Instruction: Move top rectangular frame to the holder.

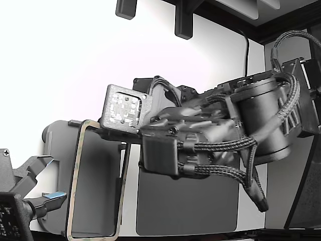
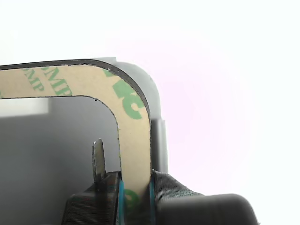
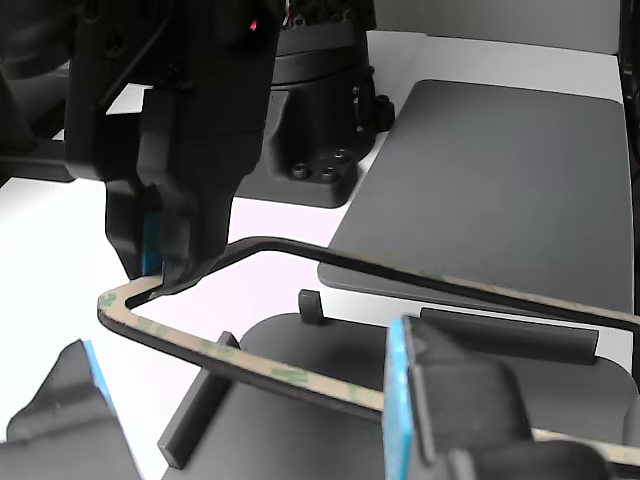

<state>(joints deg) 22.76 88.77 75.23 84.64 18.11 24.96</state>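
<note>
The beige rectangular frame (image 1: 75, 191) has green print on its rim and an open centre. My gripper (image 1: 111, 134) is shut on one short side of it near a corner. In the wrist view the frame (image 2: 133, 136) runs between my two fingers, with the gripper (image 2: 135, 190) pinching it. The dark grey holder (image 1: 98, 186) lies beneath and shows through the frame's centre. In the other view my gripper (image 3: 160, 275) holds the frame (image 3: 270, 370) slightly tilted just over the holder (image 3: 330, 350), not yet between its raised tabs. I cannot tell whether frame and holder touch.
A dark grey mat (image 1: 185, 201) lies beside the holder, toward the exterior view's right; it also shows in the other view (image 3: 500, 170). A second gripper (image 1: 30, 191) with blue pads stands open at the exterior view's lower left, close to the frame's far end.
</note>
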